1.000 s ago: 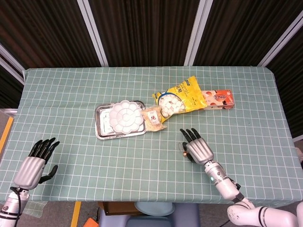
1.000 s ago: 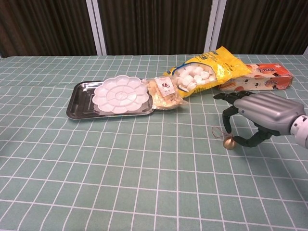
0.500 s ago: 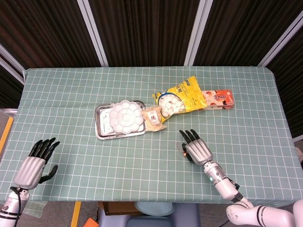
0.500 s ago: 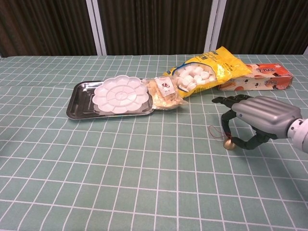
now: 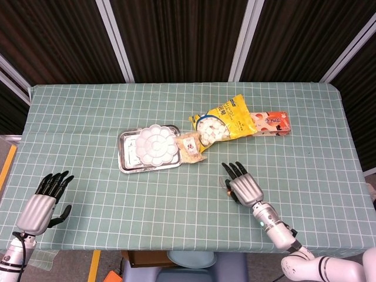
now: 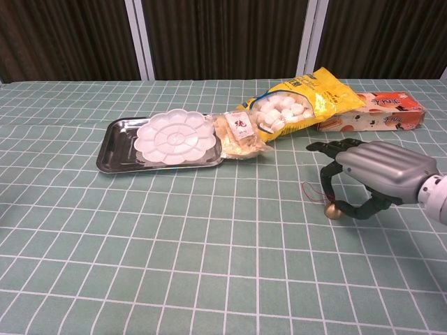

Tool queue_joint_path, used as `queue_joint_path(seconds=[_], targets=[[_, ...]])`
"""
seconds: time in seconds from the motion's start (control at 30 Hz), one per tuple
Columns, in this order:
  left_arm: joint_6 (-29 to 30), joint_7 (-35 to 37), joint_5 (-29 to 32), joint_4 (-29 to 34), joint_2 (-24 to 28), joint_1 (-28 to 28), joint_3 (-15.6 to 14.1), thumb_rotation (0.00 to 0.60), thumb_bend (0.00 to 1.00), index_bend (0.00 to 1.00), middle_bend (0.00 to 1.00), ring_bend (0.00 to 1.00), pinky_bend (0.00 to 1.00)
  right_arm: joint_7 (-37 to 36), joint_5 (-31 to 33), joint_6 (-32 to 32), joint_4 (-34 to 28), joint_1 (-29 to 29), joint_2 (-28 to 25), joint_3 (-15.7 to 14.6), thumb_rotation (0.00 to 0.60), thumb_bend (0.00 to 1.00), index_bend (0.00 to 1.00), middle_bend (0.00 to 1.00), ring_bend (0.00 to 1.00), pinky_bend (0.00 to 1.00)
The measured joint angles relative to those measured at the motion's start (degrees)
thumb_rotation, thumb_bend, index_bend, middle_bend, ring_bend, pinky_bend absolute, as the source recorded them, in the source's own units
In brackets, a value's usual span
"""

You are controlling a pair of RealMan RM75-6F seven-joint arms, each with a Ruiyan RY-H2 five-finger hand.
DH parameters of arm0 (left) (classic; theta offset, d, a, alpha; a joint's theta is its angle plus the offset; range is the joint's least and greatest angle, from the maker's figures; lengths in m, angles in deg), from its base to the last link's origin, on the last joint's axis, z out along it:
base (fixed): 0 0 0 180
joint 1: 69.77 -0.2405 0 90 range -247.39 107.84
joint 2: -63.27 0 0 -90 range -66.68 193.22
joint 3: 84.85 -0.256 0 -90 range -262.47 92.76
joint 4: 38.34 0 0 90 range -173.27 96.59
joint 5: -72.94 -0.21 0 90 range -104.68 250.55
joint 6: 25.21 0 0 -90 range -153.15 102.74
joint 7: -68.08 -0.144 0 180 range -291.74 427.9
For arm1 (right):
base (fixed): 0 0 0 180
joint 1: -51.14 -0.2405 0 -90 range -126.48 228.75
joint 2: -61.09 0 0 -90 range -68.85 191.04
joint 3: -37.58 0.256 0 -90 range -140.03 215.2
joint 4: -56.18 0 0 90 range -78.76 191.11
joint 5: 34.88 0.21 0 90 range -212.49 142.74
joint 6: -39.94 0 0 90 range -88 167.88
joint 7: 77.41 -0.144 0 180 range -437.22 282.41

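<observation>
1. Head view: right hand [image 5: 242,185] palm-down on the green checked cloth [image 5: 106,106], fingers fanned toward the snack bags. A small bell [image 5: 227,189] peeps out at its thumb side, mostly hidden; contact unclear here. Left hand [image 5: 42,202] idle at the table's near corner, fingers loosely apart, holding nothing.

2. Chest view: right hand [image 6: 370,174] arches over the bell [image 6: 334,211]; thumb and a fingertip appear to pinch it just at the cloth. Risk: round and smooth, with a loose red cord, it could squirt out and roll away.
</observation>
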Motion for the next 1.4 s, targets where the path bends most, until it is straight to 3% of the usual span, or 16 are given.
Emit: queue_joint_path(seconds=[0.33,0.7,1.03,1.27,1.4], targets=[[0.0,0.26,0.12,-0.07,0.11,0.0,0.03,0.6,0.42,0.0,0.0,0.0,0.06,-0.87,-0.75,-1.07,0.77,0.05,0.74,-0.37,0.6,0.54,0.72,0.1,0.0,0.0],[0.24,0.33,0.04,-0.05,0.2,-0.09,0.03,0.6,0.42,0.0,0.0,0.0,0.05,-2.15,-1.73,-3.08,-0.41,0.44,-0.01,-0.18,0.6,0.54,0.73,0.11,0.0,0.0],[0.18,-0.57,-0.04,-0.09,-0.29,0.07,0.18,0.6,0.42,0.0,0.0,0.0,0.05,-10.02,-5.67,-9.47,0.14,0.3,2.18,3.13,0.6,0.54,0.74,0.15,0.0,0.0],[-0.54,-0.86,-0.01,0.0,-0.33,0.13,-0.29,0.6,0.42,0.0,0.0,0.0,0.05,-13.25,-9.54,-17.95,1.66,5.26,-0.98,0.95,0.6,0.54,0.74,0.17,0.0,0.0],[0.26,-1.2,-0.6,0.45,-0.34,0.07,-0.19,0.6,0.42,0.0,0.0,0.0,0.06,-13.94,-9.75,-15.67,0.65,3.91,-0.8,1.36,0.6,0.54,0.74,0.17,0.0,0.0]])
